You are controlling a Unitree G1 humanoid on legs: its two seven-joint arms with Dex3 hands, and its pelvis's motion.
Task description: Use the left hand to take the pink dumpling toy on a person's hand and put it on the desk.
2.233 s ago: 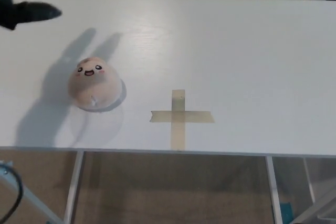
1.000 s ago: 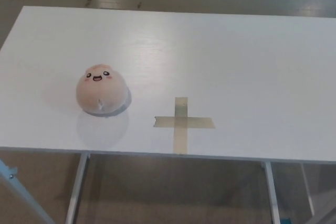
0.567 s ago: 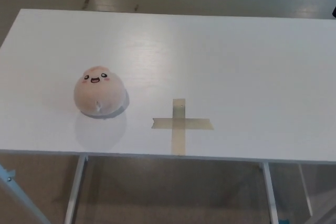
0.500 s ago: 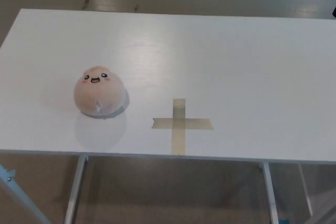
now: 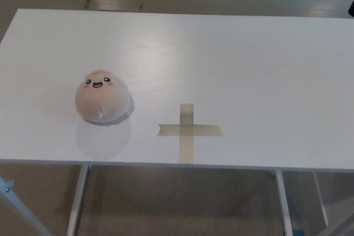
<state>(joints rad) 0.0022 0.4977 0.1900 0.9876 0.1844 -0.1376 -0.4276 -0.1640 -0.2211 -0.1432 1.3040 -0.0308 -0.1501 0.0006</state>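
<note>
At the far lower left of the frame you see a pale metal strut [image 5: 16, 208] slanting below the counter edge, with a grey counter leg [image 5: 76, 202] just to its right. Above them the white counter [image 5: 249, 59] fills most of the frame, from the left edge to the right.

In the left-centre of the frame you find the pink dumpling toy [image 5: 101, 96], resting on the counter surface, upright, its smiling face turned toward the upper part of the frame. It casts a small shadow on its right and lower side. Nothing touches it, and the counter around it is bare white.

Moving right, near the lower centre of the frame, you see a cross of tan masking tape [image 5: 189, 130] stuck flat on the counter. It lies near the toy but apart from it, with a strip of bare counter between them, and its lower arm reaches almost to the counter's near edge.

Further right the counter carries only its own sheen. Below it, at the lower right, a second grey leg [image 5: 281, 203] shows against the brown floor [image 5: 182, 203].

Neither of your robot's hands appears in this view, so you cannot tell how the fingers of either are set.
</note>
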